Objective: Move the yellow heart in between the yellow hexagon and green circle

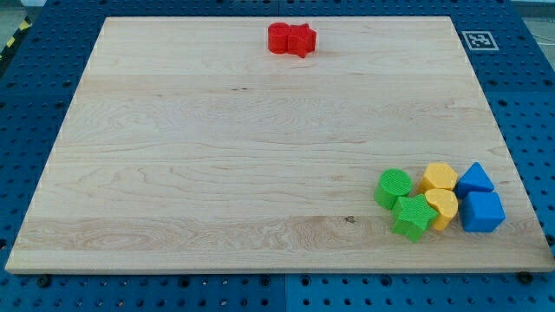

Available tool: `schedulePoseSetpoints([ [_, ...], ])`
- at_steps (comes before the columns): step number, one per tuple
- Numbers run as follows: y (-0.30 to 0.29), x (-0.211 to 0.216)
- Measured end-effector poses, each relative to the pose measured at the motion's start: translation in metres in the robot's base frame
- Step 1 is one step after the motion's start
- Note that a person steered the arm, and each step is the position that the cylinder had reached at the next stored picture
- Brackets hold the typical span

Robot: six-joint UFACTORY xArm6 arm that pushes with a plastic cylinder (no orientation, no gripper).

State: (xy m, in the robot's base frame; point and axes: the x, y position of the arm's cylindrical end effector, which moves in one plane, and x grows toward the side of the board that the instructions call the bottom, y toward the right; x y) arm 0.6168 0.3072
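With my tip out of view (no pincer state to tell), the yellow heart (443, 207) touches the yellow hexagon (440, 178), so nudge it gently leftward-up toward the green circle (394, 187), sparing the green star (414, 216).

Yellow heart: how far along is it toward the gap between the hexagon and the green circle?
Done: nothing clearly. The yellow heart sits below the yellow hexagon, touching the green star, to the right of the green circle. In hand: nothing; my tip is not in view. Left: push the heart up and left into the gap.
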Motion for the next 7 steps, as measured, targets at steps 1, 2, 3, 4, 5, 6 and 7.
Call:
schedulePoseSetpoints([
  [1,-0.048,0.0],
  [2,-0.088,-0.007],
  [3,-0.093,-0.03],
  [4,-0.096,-0.041],
  [5,-0.096,-0.035],
  [6,-0.096,-0.025],
  [7,-0.11,-0.043],
])
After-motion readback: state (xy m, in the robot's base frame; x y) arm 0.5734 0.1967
